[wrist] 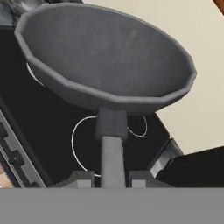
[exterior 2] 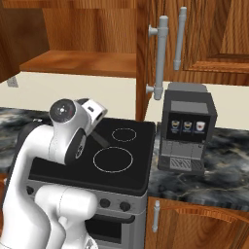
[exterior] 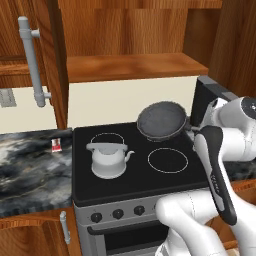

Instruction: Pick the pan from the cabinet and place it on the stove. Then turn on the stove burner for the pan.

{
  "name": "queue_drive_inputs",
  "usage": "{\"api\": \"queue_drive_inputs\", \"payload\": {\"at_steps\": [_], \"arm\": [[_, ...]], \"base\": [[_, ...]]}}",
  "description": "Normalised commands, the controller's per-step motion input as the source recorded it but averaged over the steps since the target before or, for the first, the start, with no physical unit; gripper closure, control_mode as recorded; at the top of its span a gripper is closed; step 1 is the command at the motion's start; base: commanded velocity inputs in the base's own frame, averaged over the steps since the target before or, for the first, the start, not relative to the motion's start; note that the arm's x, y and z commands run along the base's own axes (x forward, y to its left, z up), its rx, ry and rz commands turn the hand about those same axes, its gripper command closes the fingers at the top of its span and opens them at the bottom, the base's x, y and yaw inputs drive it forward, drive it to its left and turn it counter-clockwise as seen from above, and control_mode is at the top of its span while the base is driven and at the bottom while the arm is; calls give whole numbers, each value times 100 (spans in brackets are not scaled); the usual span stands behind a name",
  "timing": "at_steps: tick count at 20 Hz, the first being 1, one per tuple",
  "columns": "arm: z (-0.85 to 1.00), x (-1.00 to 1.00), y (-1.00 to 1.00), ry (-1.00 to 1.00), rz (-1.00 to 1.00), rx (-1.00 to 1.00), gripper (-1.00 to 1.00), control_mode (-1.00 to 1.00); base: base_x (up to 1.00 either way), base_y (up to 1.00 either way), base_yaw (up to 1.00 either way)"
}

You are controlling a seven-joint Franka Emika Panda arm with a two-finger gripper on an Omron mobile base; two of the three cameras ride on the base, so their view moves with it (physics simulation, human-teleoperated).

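Note:
The dark grey pan (exterior: 162,120) hangs tilted above the back right of the black stove (exterior: 135,175), its bowl facing the camera. My gripper (exterior: 192,129) is shut on the end of its thin handle, coming in from the right. In the hand view the pan (wrist: 105,57) fills the top, its handle (wrist: 112,153) runs down between my fingertips (wrist: 78,179), and a white burner ring (wrist: 87,144) shows on the cooktop below. The front right ring (exterior: 168,160) is bare. The cabinet (exterior: 130,65) above stands open, its shelf bare.
A white kettle (exterior: 107,159) sits on the front left ring. The open cabinet door with its grey bar handle (exterior: 32,60) juts out at the left. Black knobs (exterior: 117,214) line the stove front. A black coffee machine (exterior 2: 187,129) stands right of the stove (exterior 2: 141,146).

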Motion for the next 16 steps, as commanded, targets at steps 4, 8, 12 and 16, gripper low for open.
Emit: {"api": "queue_drive_inputs", "payload": {"at_steps": [4, 8, 12, 16], "arm": [[-16, 0, 0, 6, -6, 0, 100, -100], [-10, -1, -1, 4, -6, 2, 100, -100], [-7, -1, -2, 3, -7, 2, 100, -100], [-5, 0, -3, 4, -6, 1, 100, -100]], "base": [[0, 0, 0], [0, 0, 0], [0, 0, 0], [0, 0, 0]]}}
